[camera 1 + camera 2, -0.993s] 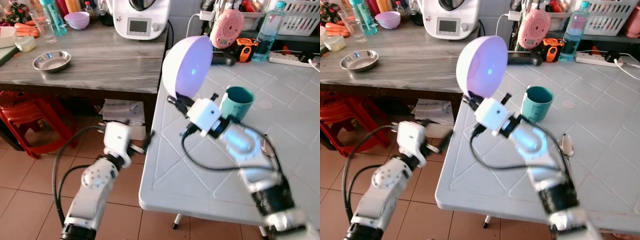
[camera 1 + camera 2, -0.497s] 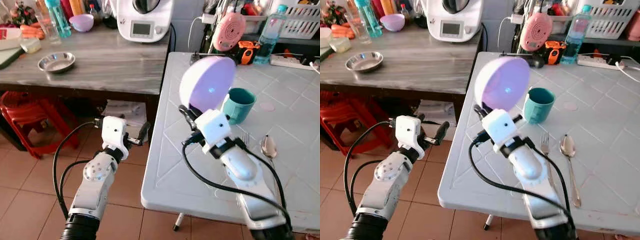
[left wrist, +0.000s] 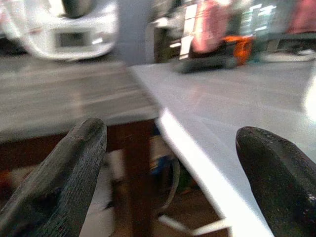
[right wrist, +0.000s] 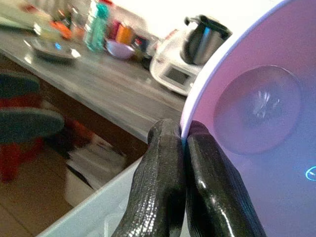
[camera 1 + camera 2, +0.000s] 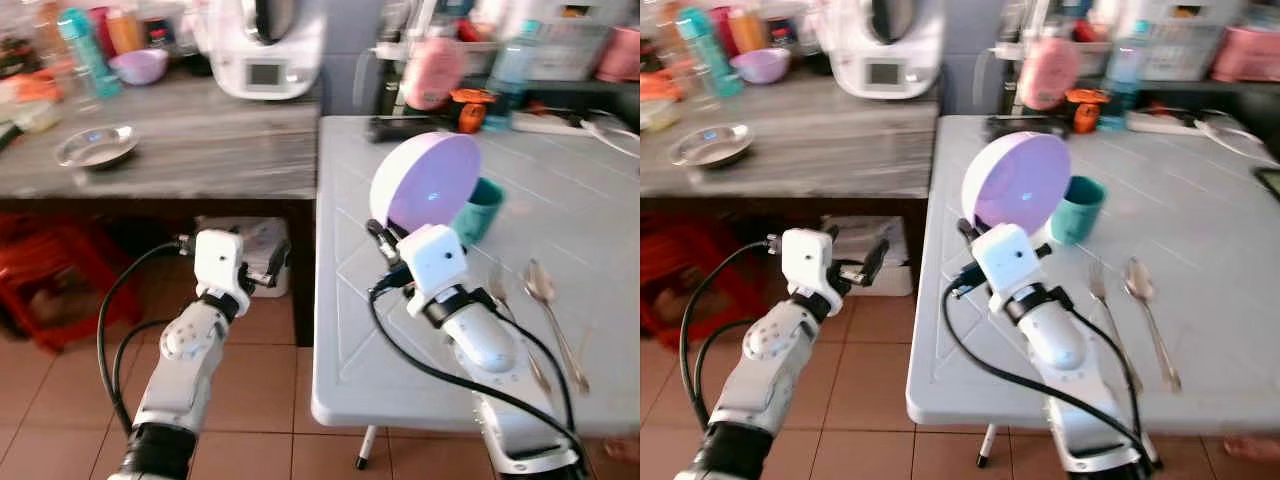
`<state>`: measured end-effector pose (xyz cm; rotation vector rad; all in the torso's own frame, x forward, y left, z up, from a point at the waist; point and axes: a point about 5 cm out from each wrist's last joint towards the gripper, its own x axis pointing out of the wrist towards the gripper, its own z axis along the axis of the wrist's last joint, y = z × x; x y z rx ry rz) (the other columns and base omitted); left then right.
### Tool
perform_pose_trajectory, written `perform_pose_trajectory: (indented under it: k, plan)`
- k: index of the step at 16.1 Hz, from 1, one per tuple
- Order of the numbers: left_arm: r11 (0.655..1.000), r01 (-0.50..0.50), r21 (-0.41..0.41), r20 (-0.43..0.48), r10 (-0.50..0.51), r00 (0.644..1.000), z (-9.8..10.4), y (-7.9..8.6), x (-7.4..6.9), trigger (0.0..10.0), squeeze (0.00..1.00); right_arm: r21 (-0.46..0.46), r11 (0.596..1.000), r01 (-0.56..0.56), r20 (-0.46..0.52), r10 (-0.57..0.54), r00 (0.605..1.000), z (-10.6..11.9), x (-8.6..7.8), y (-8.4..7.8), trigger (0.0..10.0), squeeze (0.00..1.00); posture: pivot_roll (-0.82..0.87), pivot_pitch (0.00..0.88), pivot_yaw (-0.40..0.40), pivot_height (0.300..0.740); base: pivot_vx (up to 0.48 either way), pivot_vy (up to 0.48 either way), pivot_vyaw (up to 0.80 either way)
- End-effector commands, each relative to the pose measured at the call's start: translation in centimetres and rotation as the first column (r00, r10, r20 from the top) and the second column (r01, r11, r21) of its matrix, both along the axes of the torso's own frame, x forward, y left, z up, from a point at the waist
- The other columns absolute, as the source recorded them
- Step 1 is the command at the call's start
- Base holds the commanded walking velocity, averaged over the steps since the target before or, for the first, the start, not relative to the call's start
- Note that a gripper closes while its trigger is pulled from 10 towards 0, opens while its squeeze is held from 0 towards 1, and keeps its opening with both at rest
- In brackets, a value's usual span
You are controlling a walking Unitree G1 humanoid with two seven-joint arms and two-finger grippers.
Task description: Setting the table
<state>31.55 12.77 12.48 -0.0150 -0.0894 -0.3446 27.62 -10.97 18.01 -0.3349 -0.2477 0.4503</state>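
Observation:
My right gripper (image 5: pixel 379 233) is shut on the rim of a purple bowl (image 5: pixel 430 180), which it holds up on edge above the white table (image 5: pixel 400 385). In the right wrist view both fingertips (image 4: pixel 163 148) pinch the bowl's rim (image 4: pixel 256 98). A teal cup (image 5: pixel 487 205) stands just behind the bowl, partly hidden by it. A fork (image 5: pixel 1105 300) and a spoon (image 5: pixel 1140 282) lie side by side on the table to the right of my arm. My left gripper (image 5: pixel 275 265) is open over the floor, left of the table's edge, with nothing in it.
A grey counter (image 5: pixel 200 150) adjoins the table on the left, carrying a steel dish (image 5: pixel 95 145), a small purple bowl (image 5: pixel 140 65) and a white kitchen machine (image 5: pixel 262 50). A red stool (image 5: pixel 40 290) stands under it. Clutter lines the table's far edge.
The whole view has shifted and blurred, so the camera has moved. The bowl stays pinched in my right gripper and now overlaps the teal cup. My left gripper remains open.

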Motion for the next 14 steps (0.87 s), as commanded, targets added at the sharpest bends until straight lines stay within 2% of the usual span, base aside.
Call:
perform_pose_trajectory:
  k: [1,10,14]
  plan:
    - [1.000,0.000,0.014,0.009,-0.001,1.000,0.1,0.2,0.1,10.0,0.00,0.016,1.000,0.004,0.023,-0.004,1.000,0.6,-0.2,0.2,10.0,0.00,-0.05,0.000,0.027,0.740,0.000,0.371,-0.58]
    - [1.000,0.008,0.013,0.011,-0.008,1.000,-0.1,-0.2,0.2,10.0,0.00,0.017,1.000,0.023,-0.016,-0.022,1.000,-0.6,-0.7,0.0,10.0,0.00,-0.05,0.000,0.036,0.740,0.000,0.380,-0.04]
    - [1.000,0.009,0.003,0.025,-0.009,1.000,0.2,-0.6,0.7,10.0,0.00,0.016,1.000,0.014,-0.011,-0.014,1.000,-0.6,-0.5,0.2,10.0,0.00,-0.06,0.000,0.037,0.740,0.000,0.398,0.00]
